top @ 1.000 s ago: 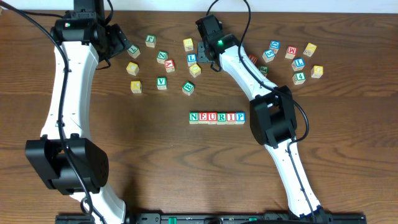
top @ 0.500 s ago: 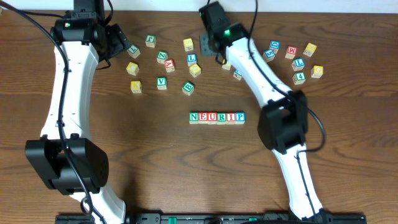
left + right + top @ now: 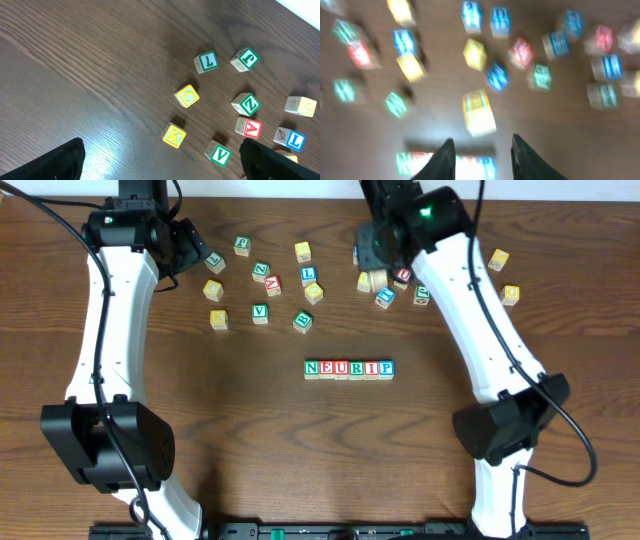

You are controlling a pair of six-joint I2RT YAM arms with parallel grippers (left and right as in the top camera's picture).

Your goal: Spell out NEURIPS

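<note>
At far left, the left gripper (image 3: 188, 248) is seen spread open and empty beside a scatter of loose cubes (image 3: 259, 311). At the middle of the table (image 3: 250, 430), the row (image 3: 348, 368) is laid left to right as N, E, U, R, I, P, so the free place is judged to lie just right of the P (image 3: 386, 368). To the right and farther off, the right gripper (image 3: 483, 141) is held only part open with nothing between its fingers. That wrist view is blurred, yet a yellow cube (image 3: 479, 112) can be made out just ahead of the fingertips, in line with the gap; its letter cannot be read. From that cube the free place lies nearer and slightly right, and the right arm is judged much the closer.
</note>
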